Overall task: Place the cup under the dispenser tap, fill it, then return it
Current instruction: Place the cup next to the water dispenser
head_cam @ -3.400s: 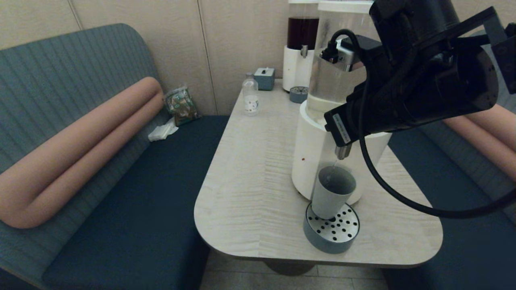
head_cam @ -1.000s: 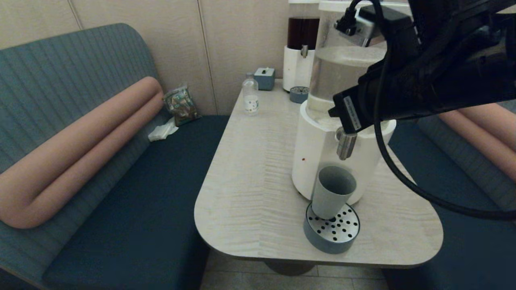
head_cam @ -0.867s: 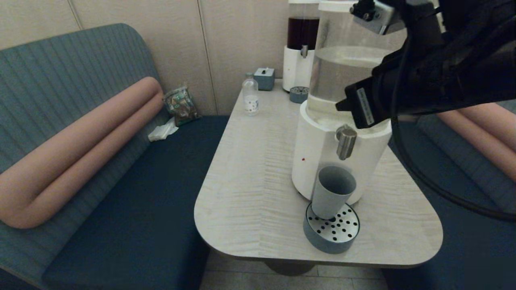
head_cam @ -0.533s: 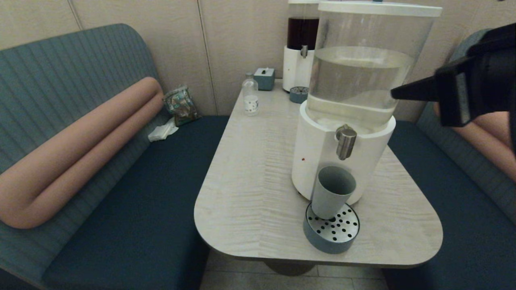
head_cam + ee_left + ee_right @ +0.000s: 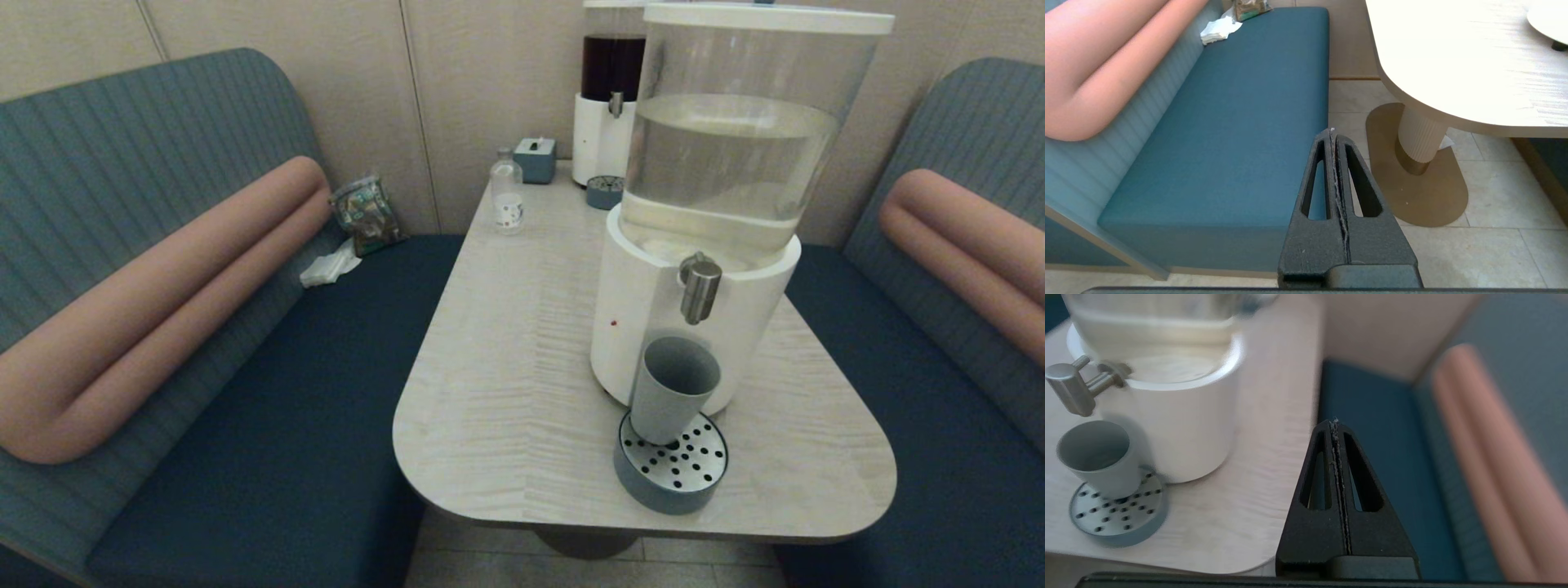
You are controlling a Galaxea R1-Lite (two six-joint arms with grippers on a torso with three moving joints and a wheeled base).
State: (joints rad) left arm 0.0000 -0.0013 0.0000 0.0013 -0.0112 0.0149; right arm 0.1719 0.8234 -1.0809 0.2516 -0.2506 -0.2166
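The grey-blue cup (image 5: 673, 388) stands upright on the round perforated drip tray (image 5: 673, 467), directly below the brushed-steel dispenser tap (image 5: 700, 287) of the big white-based dispenser (image 5: 645, 310). The right wrist view shows the cup (image 5: 1096, 457), tap (image 5: 1071, 384) and tray (image 5: 1116, 516) off to one side. My right gripper (image 5: 1334, 421) is shut on nothing, off the table's right edge over the blue bench seat. My left gripper (image 5: 1332, 130) is shut and empty, parked low over the left bench edge and floor. Neither arm shows in the head view.
A dark-red-liquid dispenser (image 5: 608, 98) with its small tray (image 5: 605, 192), a clear bottle (image 5: 507, 196) and a small box (image 5: 535, 158) stand at the table's far end. Benches with pink bolsters flank the table (image 5: 506, 343); a snack bag (image 5: 366, 214) lies on the left one.
My right arm has lifted off the tap and swung away to the right, out of the head view. The thin stream into the cup has stopped; the cup has not moved.
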